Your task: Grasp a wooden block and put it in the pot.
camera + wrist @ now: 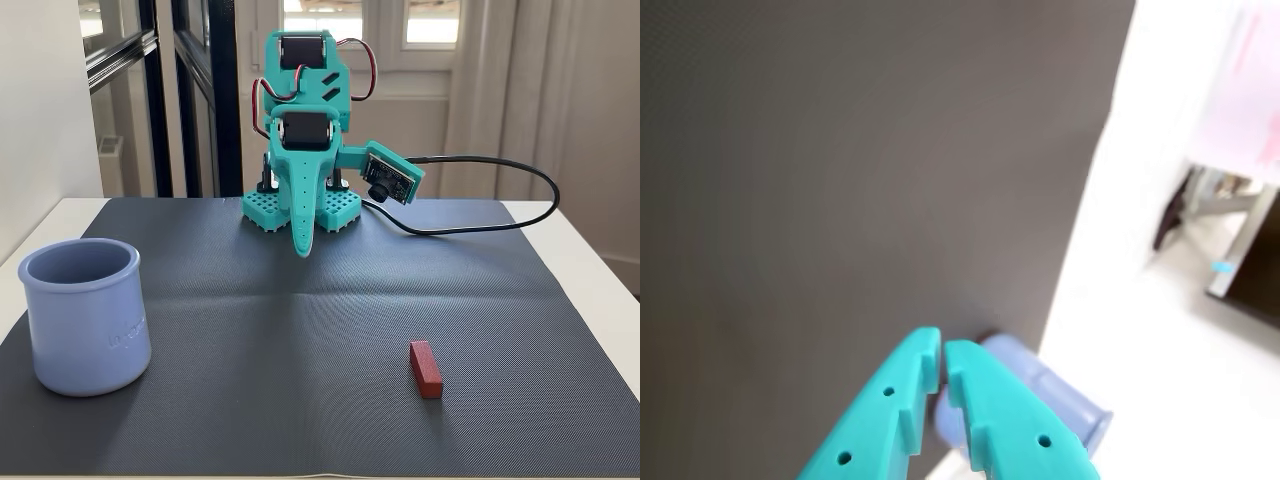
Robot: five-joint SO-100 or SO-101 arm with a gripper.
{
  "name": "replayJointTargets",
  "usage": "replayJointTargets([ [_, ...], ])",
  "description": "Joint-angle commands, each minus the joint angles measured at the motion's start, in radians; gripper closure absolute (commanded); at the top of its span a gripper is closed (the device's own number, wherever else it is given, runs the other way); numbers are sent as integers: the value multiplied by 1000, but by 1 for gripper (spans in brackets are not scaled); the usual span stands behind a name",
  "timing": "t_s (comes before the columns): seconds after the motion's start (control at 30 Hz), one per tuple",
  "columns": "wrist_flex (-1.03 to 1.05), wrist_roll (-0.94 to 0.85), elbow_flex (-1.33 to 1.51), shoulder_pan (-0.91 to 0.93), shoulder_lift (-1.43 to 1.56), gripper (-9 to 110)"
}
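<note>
In the fixed view the dark red wooden block (425, 368) lies on the dark mat at the front right. The periwinkle-blue pot (86, 315) stands upright at the front left and looks empty. My teal gripper (301, 246) hangs near the arm's base at the back centre, tips pointing down, far from both. It is shut and holds nothing. In the wrist view the gripper (942, 352) shows its jaws closed, with the pot (1060, 398) partly hidden behind them. The block is out of the wrist view.
The dark grey mat (320, 300) covers most of the white table. A black cable (520, 190) loops from the wrist camera to the back right. Windows and a dark door frame stand behind the arm.
</note>
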Motion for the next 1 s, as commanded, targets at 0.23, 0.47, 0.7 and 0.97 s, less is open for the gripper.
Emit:
replayJointTargets([
  [0.23, -66, 463, -397, -87, -433, 101],
  [0.47, -58, 956, -652, -138, -686, 101],
  [0.7, -55, 1310, -854, -156, -942, 101],
  [0.97, -54, 1609, -968, -178, -1204, 101],
])
